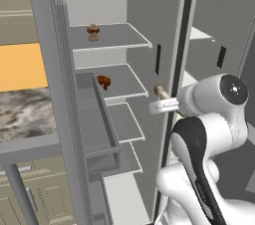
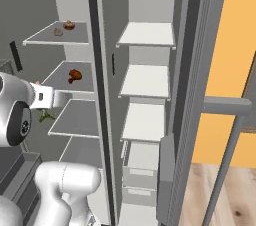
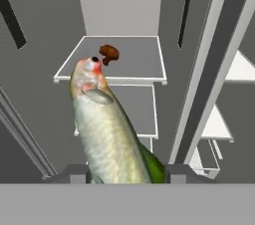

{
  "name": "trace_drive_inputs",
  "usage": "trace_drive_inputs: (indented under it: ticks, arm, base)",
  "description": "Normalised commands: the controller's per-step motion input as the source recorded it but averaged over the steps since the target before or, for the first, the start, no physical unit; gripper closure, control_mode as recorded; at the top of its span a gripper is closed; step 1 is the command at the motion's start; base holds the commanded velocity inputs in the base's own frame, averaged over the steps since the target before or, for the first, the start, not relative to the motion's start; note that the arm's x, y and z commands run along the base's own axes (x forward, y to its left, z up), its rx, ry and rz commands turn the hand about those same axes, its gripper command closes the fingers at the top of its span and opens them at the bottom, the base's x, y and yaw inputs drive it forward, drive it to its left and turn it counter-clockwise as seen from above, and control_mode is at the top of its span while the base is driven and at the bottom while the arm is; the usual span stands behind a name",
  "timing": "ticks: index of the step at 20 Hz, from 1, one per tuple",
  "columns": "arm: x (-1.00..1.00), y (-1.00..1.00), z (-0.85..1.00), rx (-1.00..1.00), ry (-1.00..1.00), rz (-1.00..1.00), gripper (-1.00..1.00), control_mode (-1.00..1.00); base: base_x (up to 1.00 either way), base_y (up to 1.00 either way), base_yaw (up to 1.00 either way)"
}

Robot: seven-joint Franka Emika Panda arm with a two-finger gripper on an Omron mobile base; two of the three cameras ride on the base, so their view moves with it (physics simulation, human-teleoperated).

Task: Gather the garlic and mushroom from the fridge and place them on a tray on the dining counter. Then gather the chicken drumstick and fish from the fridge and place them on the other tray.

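The fridge stands open with its white shelves bare to me. A silvery-white fish rises head-up between my fingertips, and my gripper is shut on its body. From the left, the gripper hangs in front of the middle shelves with the fish's pale end poking past it. The brown chicken drumstick lies on the second shelf, beyond the fish. From the right, the gripper sits just below that shelf. Both trays and the dining counter are out of view.
Two small brownish items, the garlic and mushroom, sit on the top shelf. The fish's green lower end hangs below my hand. The open left door carries a grey bin. A marble counter lies behind it.
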Motion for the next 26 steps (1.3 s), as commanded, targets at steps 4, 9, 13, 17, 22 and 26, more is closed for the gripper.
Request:
trace_drive_inputs:
  ticks: [4,9,13,17,22,26]
  arm:
    - [-0.20,0.04,-0.05,-0.01,-0.03,0.00,1.00,1.00]
    - [0.00,0.00,0.00,0.00,0.00,0.00,1.00,1.00]
    - [0.00,0.00,0.00,0.00,0.00,0.00,1.00,1.00]
    - [0.00,0.00,0.00,0.00,0.00,0.00,1.00,1.00]
    - [0.00,0.00,0.00,0.00,0.00,0.00,1.00,1.00]
    - [0.00,0.00,0.00,0.00,0.00,0.00,1.00,1.00]
  base:
    - [-0.74,0.06,-0.02]
    - [-1.00,0.00,-0.03]
    - [-0.96,0.01,-0.02]
    - [-0.83,0.30,0.00]
    - [-0.76,0.55,0.03]
    - [-0.86,0.54,0.11]
